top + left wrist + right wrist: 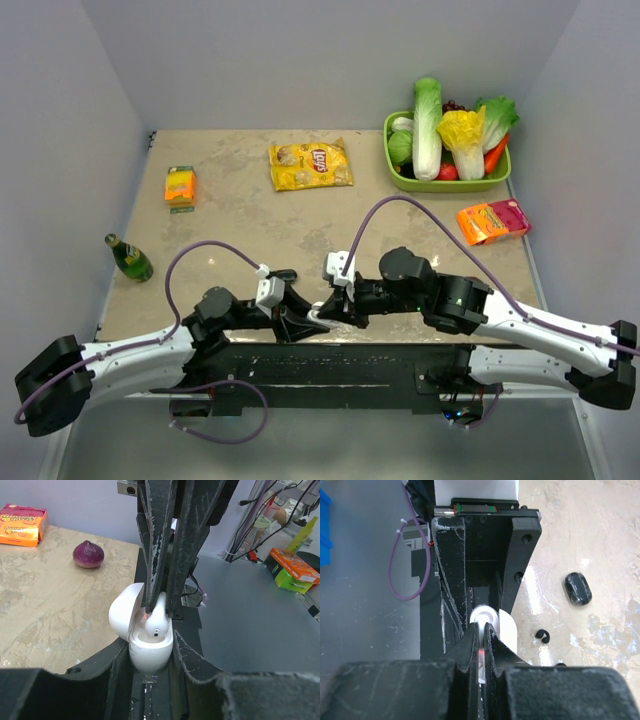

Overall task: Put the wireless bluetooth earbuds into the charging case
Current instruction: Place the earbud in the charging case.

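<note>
My left gripper (151,649) is shut on the white charging case (150,655) and holds it upright with its lid (122,615) open to the left. My right gripper (483,628) comes from above, shut on a white earbud (158,620) whose rounded end sits in the case's open mouth. In the right wrist view the case (485,615) shows just beyond my fingertips. In the top view both grippers meet at the case (318,317) near the table's front edge. A dark earbud (577,589) case lies on the table to the right, with a small black curled piece (542,636) nearer.
A green basket (398,180) of vegetables stands at the back right, with an orange-pink packet (492,220) in front of it. A yellow chips bag (311,165), an orange box (180,186) and a green bottle (130,258) lie to the left. A red onion (88,554) lies on the table.
</note>
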Motion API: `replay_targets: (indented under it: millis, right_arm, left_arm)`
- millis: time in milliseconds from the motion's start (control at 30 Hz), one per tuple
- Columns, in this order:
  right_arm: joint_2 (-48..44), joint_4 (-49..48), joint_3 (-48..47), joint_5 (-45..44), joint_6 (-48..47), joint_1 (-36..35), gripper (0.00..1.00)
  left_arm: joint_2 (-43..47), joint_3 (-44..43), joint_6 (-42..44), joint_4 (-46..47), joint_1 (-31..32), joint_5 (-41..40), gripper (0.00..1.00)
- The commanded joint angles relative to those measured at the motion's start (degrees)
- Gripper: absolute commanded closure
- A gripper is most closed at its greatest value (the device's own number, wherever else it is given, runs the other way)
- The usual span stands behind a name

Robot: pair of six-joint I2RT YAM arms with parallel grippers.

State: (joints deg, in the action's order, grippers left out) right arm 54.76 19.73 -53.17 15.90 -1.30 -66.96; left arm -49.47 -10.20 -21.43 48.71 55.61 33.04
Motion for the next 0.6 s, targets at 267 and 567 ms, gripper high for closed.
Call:
replay_targets:
  millis: [267,567]
  right_arm:
    - [0.8,-0.3,-1.8,-1.8,-0.3,-1.2,1.0]
    - [1.7,-0.8,-1.2,-2.1,0.2,-1.9,1.0]
  left_arm:
    - [1.8,-1.5,1.7,3.8,0.8,-1.0,1.0]
    - [2.0,-1.4,1.7,5.0,0.8,-2.3,1.0]
